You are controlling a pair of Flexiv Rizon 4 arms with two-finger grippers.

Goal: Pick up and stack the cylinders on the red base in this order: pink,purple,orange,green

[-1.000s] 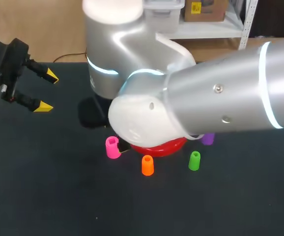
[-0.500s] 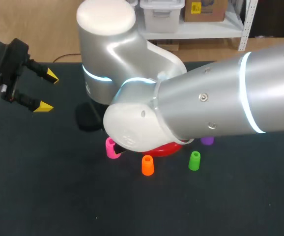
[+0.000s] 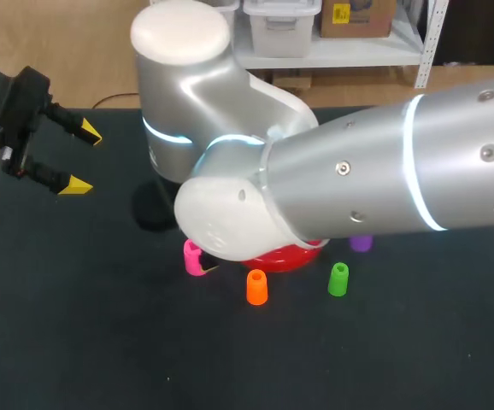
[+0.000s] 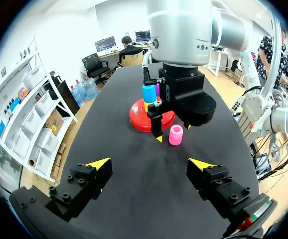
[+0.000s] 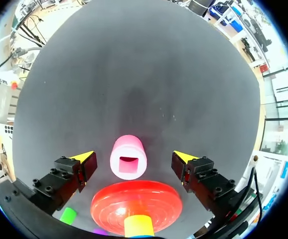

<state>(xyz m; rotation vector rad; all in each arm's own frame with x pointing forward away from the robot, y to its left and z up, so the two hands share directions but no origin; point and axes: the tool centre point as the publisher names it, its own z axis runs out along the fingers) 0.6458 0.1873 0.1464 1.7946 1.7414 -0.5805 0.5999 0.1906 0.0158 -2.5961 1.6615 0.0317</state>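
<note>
The pink cylinder (image 5: 128, 158) stands upright on the dark table, just left of the red base (image 5: 136, 206). My right gripper (image 5: 133, 156) is open around the cylinder, a finger on each side with clear gaps. In the head view my right arm hides part of the pink cylinder (image 3: 194, 259) and most of the red base (image 3: 296, 256). The orange cylinder (image 3: 256, 287), green cylinder (image 3: 338, 279) and purple cylinder (image 3: 361, 243) stand near the base. My left gripper (image 3: 85, 159) is open at the table's far left, holding nothing.
A blue and yellow peg (image 4: 149, 93) rises from the middle of the red base (image 4: 139, 117). My right arm's bulk (image 3: 332, 188) overhangs the table's centre. Bare tabletop (image 3: 102, 342) lies in front and to the left.
My right arm has shifted slightly left and lower, covering more of the pink cylinder. The left arm and the other cylinders have not moved.
</note>
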